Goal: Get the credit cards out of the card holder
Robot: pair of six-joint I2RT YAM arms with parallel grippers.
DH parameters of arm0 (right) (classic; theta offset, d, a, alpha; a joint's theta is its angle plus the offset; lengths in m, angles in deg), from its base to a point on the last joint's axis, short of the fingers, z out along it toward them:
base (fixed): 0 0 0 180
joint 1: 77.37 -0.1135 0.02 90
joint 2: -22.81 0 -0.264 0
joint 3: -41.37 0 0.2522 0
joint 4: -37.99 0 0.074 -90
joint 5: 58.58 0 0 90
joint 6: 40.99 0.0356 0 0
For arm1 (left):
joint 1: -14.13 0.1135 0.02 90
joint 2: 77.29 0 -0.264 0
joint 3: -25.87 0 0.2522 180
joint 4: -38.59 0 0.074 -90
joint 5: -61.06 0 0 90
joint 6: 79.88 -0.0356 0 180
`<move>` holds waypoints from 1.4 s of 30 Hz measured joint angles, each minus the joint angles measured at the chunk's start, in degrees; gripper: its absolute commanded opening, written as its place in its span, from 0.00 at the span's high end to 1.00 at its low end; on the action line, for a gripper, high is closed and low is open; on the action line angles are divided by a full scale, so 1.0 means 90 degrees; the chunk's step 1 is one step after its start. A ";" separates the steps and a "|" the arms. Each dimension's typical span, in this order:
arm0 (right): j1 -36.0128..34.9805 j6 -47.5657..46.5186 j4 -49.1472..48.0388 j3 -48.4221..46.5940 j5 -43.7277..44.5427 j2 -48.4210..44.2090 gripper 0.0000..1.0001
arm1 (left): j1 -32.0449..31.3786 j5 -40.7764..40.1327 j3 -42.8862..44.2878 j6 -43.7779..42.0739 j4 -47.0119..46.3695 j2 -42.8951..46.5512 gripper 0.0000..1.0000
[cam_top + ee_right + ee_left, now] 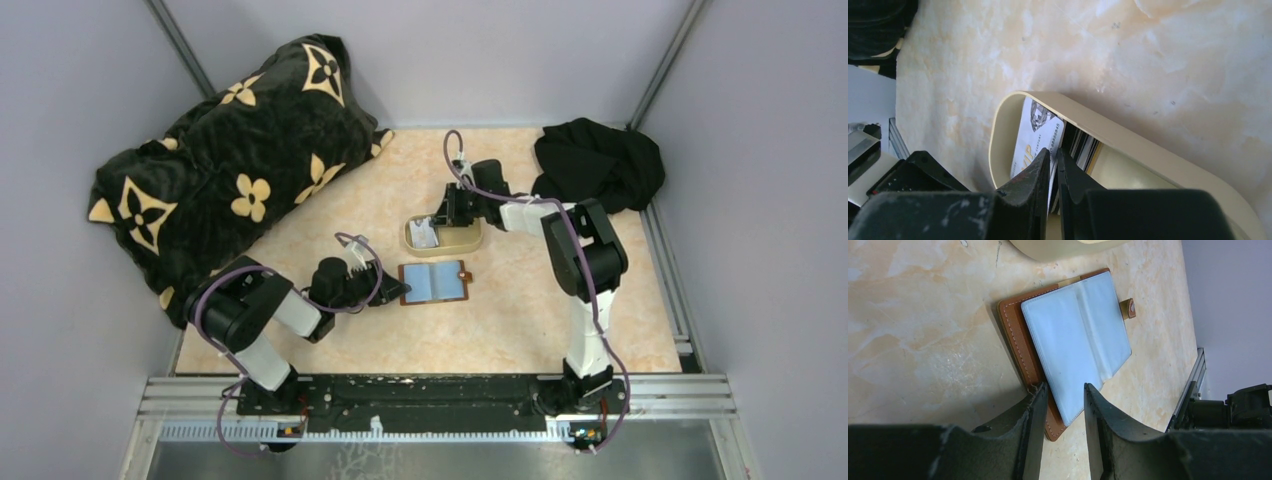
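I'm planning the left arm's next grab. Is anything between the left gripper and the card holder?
Nothing visible. The left gripper is open, its fingers on either side of the near edge of the card holder. The tan tray lies beyond the holder, out of the way.

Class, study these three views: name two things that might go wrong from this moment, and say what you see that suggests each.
One: the right fingers pinch a white card tilted against the tan tray's wall; released so, it may slide over the rim. Two: the open left fingers straddle the card holder's edge and pale page; closing there might drag or lift the whole holder.
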 measured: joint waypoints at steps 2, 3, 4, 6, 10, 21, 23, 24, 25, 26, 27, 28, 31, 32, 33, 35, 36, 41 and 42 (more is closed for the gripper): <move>-0.0046 -0.0002 -0.0022 -0.0073 0.0010 -0.0002 0.88 | 0.0000 0.0000 -0.0007 0.0000 -0.0019 -0.0002 0.52; -0.0053 -0.0007 -0.0029 -0.0075 0.0027 -0.0007 0.88 | 0.0000 -0.0005 -0.0017 0.0002 -0.0024 0.0002 0.46; -0.0068 -0.0015 -0.0012 -0.0070 0.0075 -0.0015 0.88 | -0.0002 0.0000 -0.0024 0.0022 -0.0034 0.0022 0.42; -0.0087 -0.0063 0.0005 -0.0005 0.0202 -0.0087 0.88 | -0.0012 0.0005 -0.0036 0.0010 0.0005 0.0148 0.37; -0.0092 -0.0192 0.0158 0.0466 0.0505 -0.0765 0.88 | -0.0019 -0.0044 -0.0070 -0.0092 0.0425 0.0590 0.33; -0.0260 -0.0673 0.0078 0.1797 0.0930 -0.3128 0.79 | -0.0019 -0.0277 -0.0056 -0.0306 0.1462 0.1246 0.46; -0.0447 -0.0716 0.0046 0.2232 0.1020 -0.3179 0.80 | -0.0017 -0.0287 -0.0049 -0.0308 0.1535 0.1265 0.53; -0.0554 -0.0721 0.0027 0.2487 0.1059 -0.3169 0.84 | -0.0012 -0.0287 -0.0039 -0.0311 0.1598 0.1275 0.60; -0.0622 -0.0719 0.0034 0.2684 0.1073 -0.3152 0.88 | -0.0012 -0.0287 -0.0027 -0.0306 0.1647 0.1280 0.70; -0.0690 -0.0714 0.0019 0.2909 0.1078 -0.3126 0.91 | -0.0012 -0.0294 -0.0010 -0.0313 0.1736 0.1282 0.78; -0.0760 -0.0687 -0.0015 0.3162 0.1078 -0.3070 0.93 | -0.0005 -0.0291 0.0002 -0.0316 0.1841 0.1285 0.84; -0.0806 -0.0665 -0.0034 0.3347 0.1076 -0.3009 0.96 | -0.0005 -0.0277 0.0012 -0.0296 0.1931 0.1285 0.90; -0.0843 -0.0549 -0.0192 0.3706 0.1005 -0.2822 0.98 | -0.0007 -0.0240 0.0068 -0.0308 0.2193 0.1290 1.00; -0.0843 -0.0517 -0.0279 0.3728 0.1003 -0.2822 0.98 | -0.0005 -0.0236 0.0097 -0.0308 0.2283 0.1309 1.00; -0.0843 -0.0503 -0.0415 0.3757 0.1018 -0.2815 0.98 | -0.0005 -0.0228 0.0129 -0.0308 0.2361 0.1336 1.00; -0.0843 -0.0478 -0.0593 0.3806 0.1008 -0.2778 0.99 | -0.0007 -0.0209 0.0168 -0.0306 0.2560 0.1428 1.00; -0.0845 -0.0447 -0.0687 0.3820 0.0993 -0.2749 0.99 | -0.0007 -0.0204 0.0172 -0.0306 0.2650 0.1491 1.00; -0.0845 -0.0374 -0.1076 0.3864 0.0906 -0.2608 0.99 | -0.0007 -0.0177 0.0294 -0.0301 0.3028 0.1744 1.00; -0.0845 -0.0364 -0.1139 0.3869 0.0884 -0.2582 0.99 | -0.0007 -0.0163 0.0342 -0.0299 0.3077 0.1775 1.00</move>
